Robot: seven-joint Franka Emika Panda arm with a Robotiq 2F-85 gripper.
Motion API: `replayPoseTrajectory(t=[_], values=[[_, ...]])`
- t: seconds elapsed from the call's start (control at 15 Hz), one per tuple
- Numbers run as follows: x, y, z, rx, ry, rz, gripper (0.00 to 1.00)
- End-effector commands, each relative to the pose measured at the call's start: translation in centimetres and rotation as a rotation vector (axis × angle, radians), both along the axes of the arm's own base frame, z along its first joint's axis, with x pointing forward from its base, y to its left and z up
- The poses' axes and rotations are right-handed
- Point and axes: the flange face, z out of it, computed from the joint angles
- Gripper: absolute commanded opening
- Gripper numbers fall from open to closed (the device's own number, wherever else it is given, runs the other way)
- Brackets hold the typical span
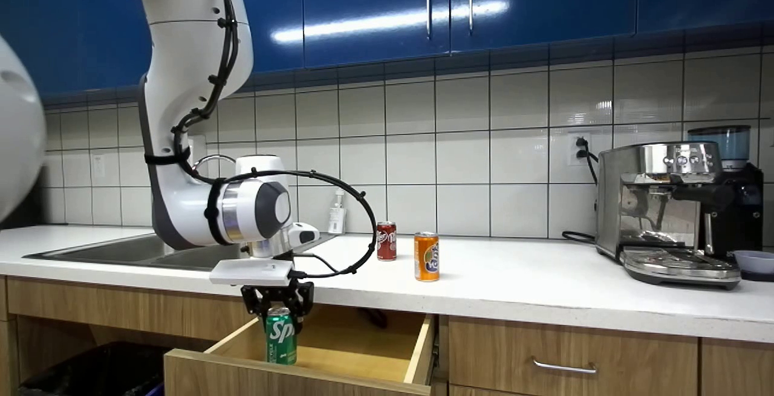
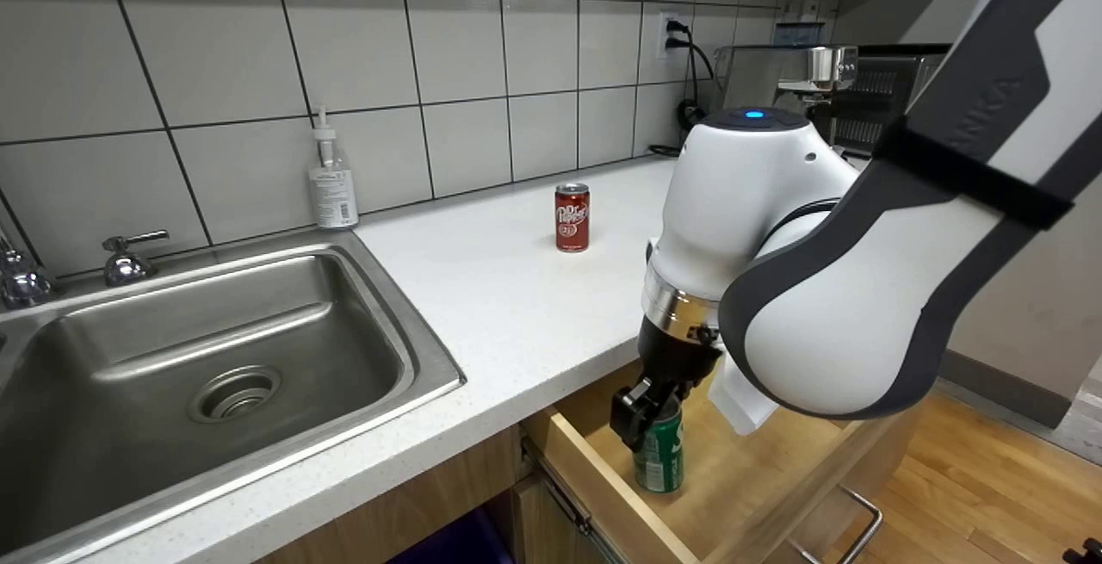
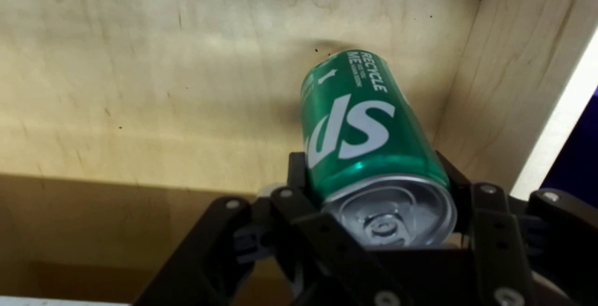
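The can [image 3: 366, 124], gripped by the end effector [image 3: 373, 173] closed to its width, could be knocked loose against the left drawer wall [image 2: 594, 482].

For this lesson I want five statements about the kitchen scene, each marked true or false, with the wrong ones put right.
1. The gripper is closed on a green can. True.
2. The drawer below the counter is fully shut. False: it stands open, and the green can is inside it.
3. A pump bottle stands beside the sink. True.
4. The Dr Pepper can lies in the sink. False: it stands upright on the counter.
5. An orange can stands upright on the counter. True.
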Motion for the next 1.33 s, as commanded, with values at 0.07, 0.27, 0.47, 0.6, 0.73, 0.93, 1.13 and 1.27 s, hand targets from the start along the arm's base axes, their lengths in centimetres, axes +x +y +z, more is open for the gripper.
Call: replayPoseTrajectory(t=[0.07,0.27,0.47,0.6,0.73,0.93,1.13,1.27], values=[[0.3,-0.1,0.0,-0.016,-0.030,0.007,0.38],[0.2,0.0,-0.4,-0.017,-0.025,0.008,0.38],[-0.1,0.3,-0.9,-0.017,-0.018,0.013,0.38],[-0.2,0.4,-1.1,-0.016,-0.014,0.017,0.38],[-0.3,0.5,-1.2,-0.016,-0.013,0.019,0.38],[-0.3,0.5,-1.3,-0.018,-0.013,0.020,0.38],[-0.4,0.2,-1.3,-0.020,-0.013,0.016,0.38],[-0.4,0.0,-1.4,-0.023,-0.012,0.016,0.38]])
